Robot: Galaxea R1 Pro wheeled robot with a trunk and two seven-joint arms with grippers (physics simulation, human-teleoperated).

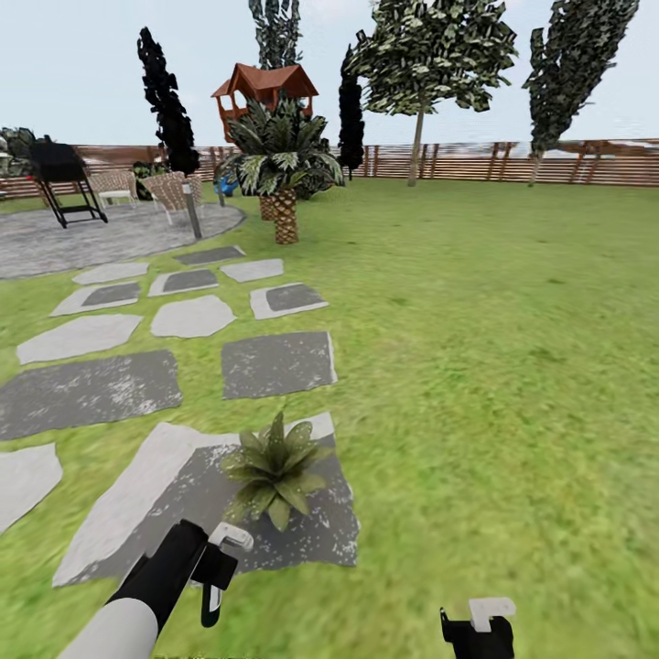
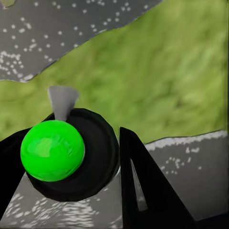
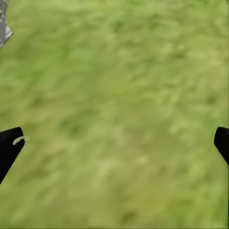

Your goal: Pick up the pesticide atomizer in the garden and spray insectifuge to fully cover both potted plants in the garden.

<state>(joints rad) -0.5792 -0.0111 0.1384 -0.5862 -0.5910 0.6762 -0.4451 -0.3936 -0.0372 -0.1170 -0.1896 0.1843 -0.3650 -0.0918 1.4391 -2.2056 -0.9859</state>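
While clamped in the left pincer (image 2: pixel 71 167), atomizer (image 2: pixel 53 150) near potted plant (image 1: pixel 275 469)

Green lawn (image 1: pixel 494 366) spreads under a pale, evenly lit sky. Grey and pale stepping stones (image 1: pixel 275 364) lead toward a round paved patio (image 1: pixel 110 238) with a black grill (image 1: pixel 62 178) and wicker chairs (image 1: pixel 169 192). A brown slat fence (image 1: pixel 513 160) rings the yard, with tall trees (image 1: pixel 430 55), a palm-like plant (image 1: pixel 284 165) and a red-roofed playhouse (image 1: pixel 265 87).

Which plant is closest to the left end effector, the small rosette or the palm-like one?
The small rosette, sitting on the dark stepping stone just ahead of the left end effector. The palm-like plant stands far back by the paved circle.
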